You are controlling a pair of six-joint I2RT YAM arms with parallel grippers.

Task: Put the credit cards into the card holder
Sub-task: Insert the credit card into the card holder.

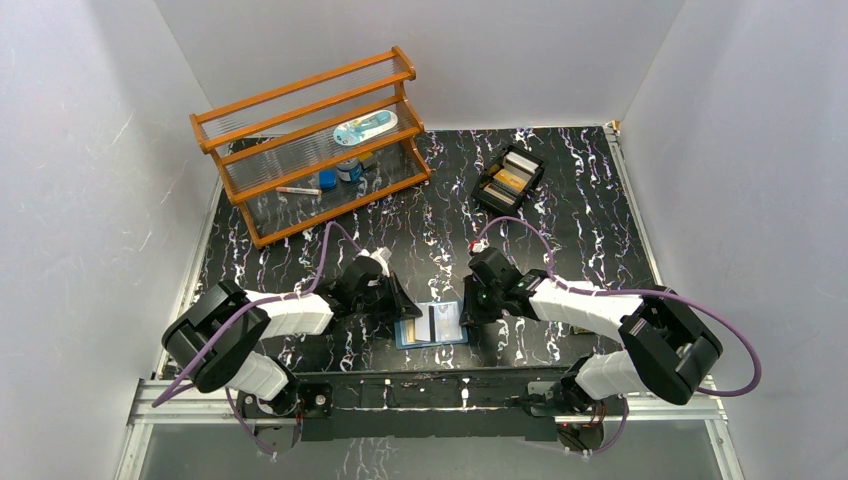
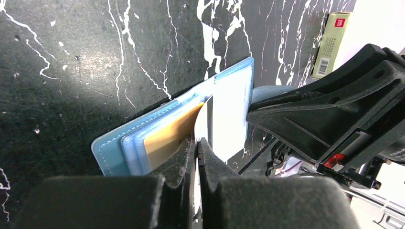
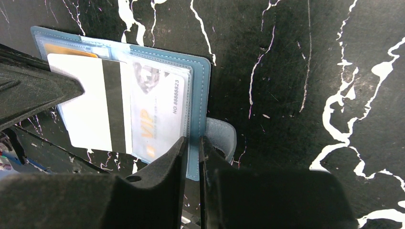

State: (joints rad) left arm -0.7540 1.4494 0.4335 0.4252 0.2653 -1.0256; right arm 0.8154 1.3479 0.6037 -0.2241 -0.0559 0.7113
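At the near edge of the table (image 1: 600, 230), your left gripper (image 2: 197, 142) pinches a pale card (image 2: 228, 112) over the open card holder (image 2: 107, 149); your right gripper (image 3: 193, 143) clamps its edge. Skewed pushing could buckle the card.

We see a black marble-patterned table (image 1: 580, 220) veined in white, walled in by white panels. At the far left stands a three-tier wooden rack (image 1: 310, 140), set at an angle. Its middle shelf holds a white-and-blue packet (image 1: 364, 128); the bottom shelf holds a small jar (image 1: 348, 168), a blue cube (image 1: 327, 181) and a thin tube (image 1: 298, 190). Far right of centre lies a black tray (image 1: 508, 178) with compartments.
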